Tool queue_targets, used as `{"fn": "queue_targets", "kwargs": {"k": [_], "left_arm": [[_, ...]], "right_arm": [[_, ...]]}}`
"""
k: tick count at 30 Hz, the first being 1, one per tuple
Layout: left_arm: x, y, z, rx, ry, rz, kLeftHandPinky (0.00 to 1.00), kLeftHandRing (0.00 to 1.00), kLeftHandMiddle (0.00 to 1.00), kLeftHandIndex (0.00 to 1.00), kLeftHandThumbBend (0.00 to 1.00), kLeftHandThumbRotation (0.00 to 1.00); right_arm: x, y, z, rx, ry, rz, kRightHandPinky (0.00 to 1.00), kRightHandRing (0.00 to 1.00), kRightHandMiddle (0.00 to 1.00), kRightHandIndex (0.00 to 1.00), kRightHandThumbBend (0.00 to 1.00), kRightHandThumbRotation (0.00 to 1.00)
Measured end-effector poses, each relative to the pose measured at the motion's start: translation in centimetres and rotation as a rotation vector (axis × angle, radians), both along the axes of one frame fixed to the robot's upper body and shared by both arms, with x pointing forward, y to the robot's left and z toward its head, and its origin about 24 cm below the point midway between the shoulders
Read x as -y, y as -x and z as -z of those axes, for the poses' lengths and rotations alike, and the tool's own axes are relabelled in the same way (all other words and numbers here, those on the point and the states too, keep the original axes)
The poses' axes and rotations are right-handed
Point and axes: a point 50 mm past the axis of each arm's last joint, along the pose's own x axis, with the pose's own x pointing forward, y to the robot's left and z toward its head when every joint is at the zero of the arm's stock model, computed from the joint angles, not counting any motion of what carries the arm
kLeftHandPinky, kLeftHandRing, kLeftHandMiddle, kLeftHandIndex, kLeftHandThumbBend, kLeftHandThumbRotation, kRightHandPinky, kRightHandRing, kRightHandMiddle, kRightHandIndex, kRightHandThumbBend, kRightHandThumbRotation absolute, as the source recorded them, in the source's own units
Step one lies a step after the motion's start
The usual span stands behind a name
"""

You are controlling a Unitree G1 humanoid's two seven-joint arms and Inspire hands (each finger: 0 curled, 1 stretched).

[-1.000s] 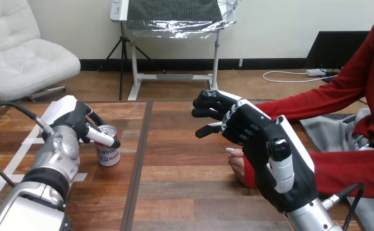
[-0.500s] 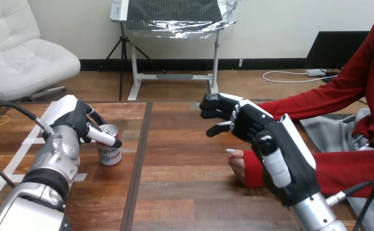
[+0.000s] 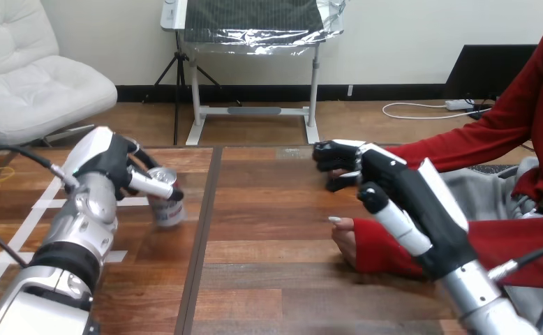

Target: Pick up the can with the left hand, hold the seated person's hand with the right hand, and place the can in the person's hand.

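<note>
Keep the left robot hand curled firmly round the small silver-and-white metal can, which sits tilted at the nine o'clock side of the wooden bench. Level it before carrying it toward three o'clock. The right robot hand, fingers curled on nothing, hovers over the person's hand.
</note>
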Motion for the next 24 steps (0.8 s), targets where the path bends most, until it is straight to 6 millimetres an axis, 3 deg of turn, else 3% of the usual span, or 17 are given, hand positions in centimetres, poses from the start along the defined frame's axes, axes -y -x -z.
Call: {"fn": "queue_targets", "kwargs": {"k": [7, 24], "left_arm": [[0.5, -0.2, -0.8, 0.026, 0.022, 0.018, 0.30, 0.36, 0.43, 0.44, 0.80, 0.00], [1.5, 0.4, -1.5, 0.040, 0.055, 0.059, 0.29, 0.35, 0.42, 0.43, 0.79, 0.00]], "right_arm": [[0.9, -1.0, 0.1, 0.002, 0.099, 0.024, 0.68, 0.77, 0.78, 0.77, 0.76, 0.88], [2.8, -2.2, 0.8, -0.049, 0.278, 0.071, 0.68, 0.78, 0.81, 0.81, 0.75, 0.90]]}}
